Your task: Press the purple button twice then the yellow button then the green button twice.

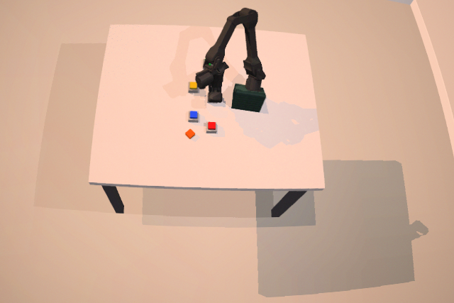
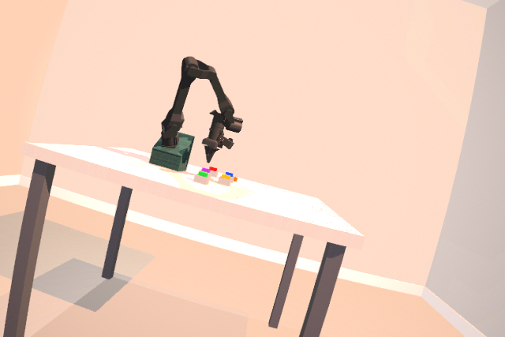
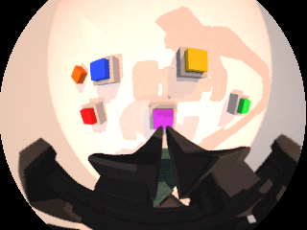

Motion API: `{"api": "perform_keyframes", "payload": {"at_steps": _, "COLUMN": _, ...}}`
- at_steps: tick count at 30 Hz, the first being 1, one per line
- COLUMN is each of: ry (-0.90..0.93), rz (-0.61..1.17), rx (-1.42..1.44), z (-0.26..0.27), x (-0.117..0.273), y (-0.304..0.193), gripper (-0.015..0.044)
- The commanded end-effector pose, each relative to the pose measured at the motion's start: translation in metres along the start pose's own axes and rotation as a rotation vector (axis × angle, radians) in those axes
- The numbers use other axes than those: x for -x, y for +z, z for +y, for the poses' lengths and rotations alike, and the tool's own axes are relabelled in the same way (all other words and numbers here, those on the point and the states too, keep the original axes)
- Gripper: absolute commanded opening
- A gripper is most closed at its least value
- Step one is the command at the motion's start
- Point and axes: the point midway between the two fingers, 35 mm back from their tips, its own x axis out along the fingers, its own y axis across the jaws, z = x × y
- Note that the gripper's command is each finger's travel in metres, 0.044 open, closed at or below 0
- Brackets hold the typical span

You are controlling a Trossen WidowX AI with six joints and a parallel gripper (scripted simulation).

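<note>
Directly below our claw (image 2: 209,159) sits the purple button (image 3: 163,117); we hold the claw closed on nothing, tip pointing down, poised above the bench (image 2: 285,207), not touching the button.

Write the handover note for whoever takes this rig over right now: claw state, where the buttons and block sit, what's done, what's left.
Claw: shut, holding nothing, pointing down just above the purple button, not visibly touching it.
Buttons: yellow button beside the wrist; green button to purple's other side, hidden by the arm from the top; blue button and red button nearer the table's front edge. Orange block lies by the blue button, apart from the arm.
Done: no press is evident yet.
Left, it seems: purple twice, yellow once, green twice. Avoid blue, red and the block.
</note>
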Motion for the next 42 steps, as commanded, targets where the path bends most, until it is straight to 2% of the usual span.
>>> {"api": "perform_keyframes", "payload": {"at_steps": 1, "ry": -0.005, "rz": 0.001, "rx": 0.008, "z": -0.001, "x": -0.005, "y": -0.001, "gripper": 0.002}}
{"api": "perform_keyframes", "payload": {"at_steps": 20, "ry": -0.007, "rz": 0.001, "rx": 0.007, "z": -0.001, "x": -0.033, "y": -0.001, "gripper": 0.002}}
{"api": "perform_keyframes", "payload": {"at_steps": 39, "ry": -0.007, "rz": 0.001, "rx": 0.007, "z": -0.001, "x": -0.033, "y": -0.001, "gripper": 0.002}}
{"api": "perform_keyframes", "payload": {"at_steps": 42, "ry": -0.003, "rz": -0.001, "rx": 0.005, "z": 0.0, "x": -0.01, "y": 0.0, "gripper": 0.002}}
